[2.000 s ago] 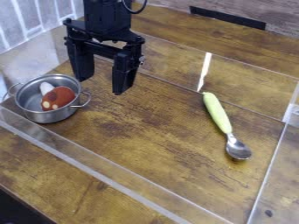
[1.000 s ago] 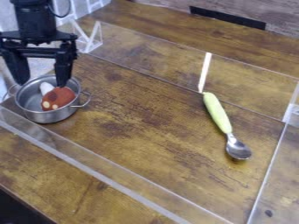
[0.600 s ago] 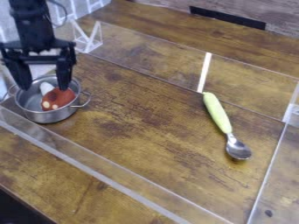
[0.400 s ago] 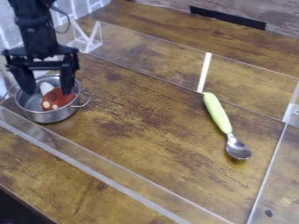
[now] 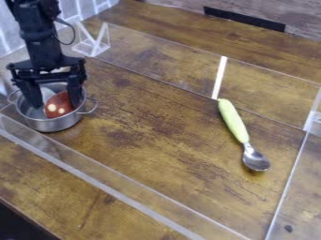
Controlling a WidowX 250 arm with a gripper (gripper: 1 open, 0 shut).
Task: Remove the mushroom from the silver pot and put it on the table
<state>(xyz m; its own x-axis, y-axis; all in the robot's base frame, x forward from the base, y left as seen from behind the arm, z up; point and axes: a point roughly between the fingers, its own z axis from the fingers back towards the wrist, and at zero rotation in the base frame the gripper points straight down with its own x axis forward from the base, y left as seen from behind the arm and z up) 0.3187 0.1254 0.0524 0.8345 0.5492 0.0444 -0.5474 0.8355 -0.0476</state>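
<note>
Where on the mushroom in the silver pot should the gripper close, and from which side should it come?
Grip the mushroom across its rounded red-brown cap, coming straight down from above. It lies inside the silver pot, whose wall likely blocks any sideways approach. The open gripper already stands over it, pointing down.

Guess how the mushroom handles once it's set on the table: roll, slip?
Mushroom likely rolls: rounded red-brown cap, and it already lies on its side in the pot. Probably light and stiff, being a small toy. The smooth cap may slip between the open gripper jaws.
</note>
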